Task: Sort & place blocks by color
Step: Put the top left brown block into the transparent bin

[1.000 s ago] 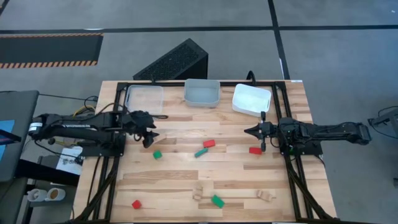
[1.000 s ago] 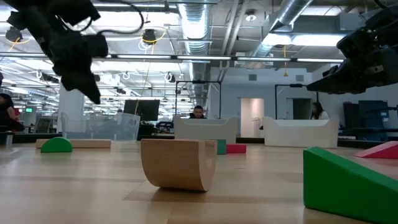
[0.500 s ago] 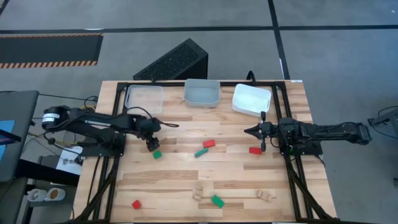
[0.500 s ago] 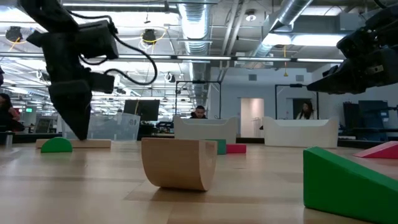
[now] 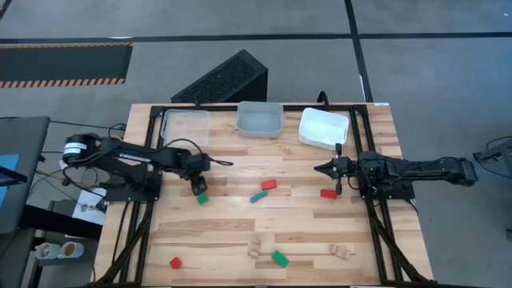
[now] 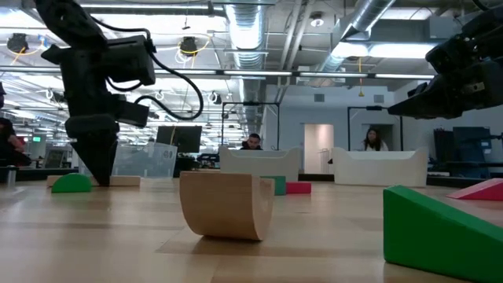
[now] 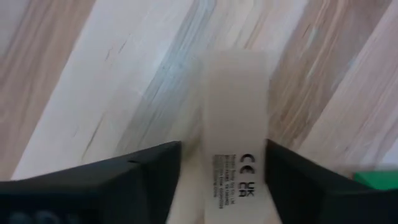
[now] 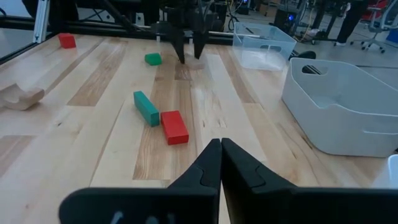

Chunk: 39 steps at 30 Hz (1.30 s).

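My left gripper (image 5: pixel 194 186) points straight down at the table, open, with a finger on each side of a plain light-wood block (image 7: pixel 233 124) that lies flat. A green half-round block (image 5: pixel 202 198) sits just beside it (image 6: pixel 71 183). The low view shows the left gripper (image 6: pixel 98 174) down at the wood block (image 6: pixel 126 181). My right gripper (image 5: pixel 330 169) hovers shut above the table's right part, near a red block (image 5: pixel 328 193). Mid-table lie a red block (image 5: pixel 269 184) and a green bar (image 5: pixel 258 196). My left gripper straddles the plain wood block from above, fingers pointing down across its width. One finger (image 7: pixel 292 180) stands flush with the block's long edge (image 7: pixel 264 124) and the other shows a gap. I cannot tell whether it touches. The block lies flat on the table.
Three trays stand along the far edge: clear (image 5: pixel 186 126), grey (image 5: pixel 260 119), white (image 5: pixel 323 127). Near the front edge lie a red block (image 5: pixel 175 262), a green block (image 5: pixel 279 258), a wood arch (image 5: pixel 256 248) and another wood piece (image 5: pixel 342 251).
My left gripper has come down from well above the table to table level, shifting slightly toward the near edge, and now stands upright over the wood block beside the green half-round.
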Motion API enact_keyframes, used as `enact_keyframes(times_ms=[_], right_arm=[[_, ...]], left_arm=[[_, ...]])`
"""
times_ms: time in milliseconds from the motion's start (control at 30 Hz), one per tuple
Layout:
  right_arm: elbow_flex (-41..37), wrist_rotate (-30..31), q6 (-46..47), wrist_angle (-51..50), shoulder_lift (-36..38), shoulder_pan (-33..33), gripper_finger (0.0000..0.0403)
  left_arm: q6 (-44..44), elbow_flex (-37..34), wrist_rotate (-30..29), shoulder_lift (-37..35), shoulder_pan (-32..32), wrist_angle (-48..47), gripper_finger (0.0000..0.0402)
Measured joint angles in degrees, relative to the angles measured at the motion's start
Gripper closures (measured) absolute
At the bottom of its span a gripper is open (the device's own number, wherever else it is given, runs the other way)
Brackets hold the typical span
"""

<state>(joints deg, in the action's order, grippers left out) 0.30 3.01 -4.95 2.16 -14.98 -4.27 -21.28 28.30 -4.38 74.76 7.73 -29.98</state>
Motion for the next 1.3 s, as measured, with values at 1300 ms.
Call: enact_keyframes(times_ms=[1300], right_arm=[[0.0,0.0,0.0,0.0,0.0,0.0,0.0374]], left_arm=[[30.3,16.7,-6.7,1.0,42.3,-6.0,0.0314]])
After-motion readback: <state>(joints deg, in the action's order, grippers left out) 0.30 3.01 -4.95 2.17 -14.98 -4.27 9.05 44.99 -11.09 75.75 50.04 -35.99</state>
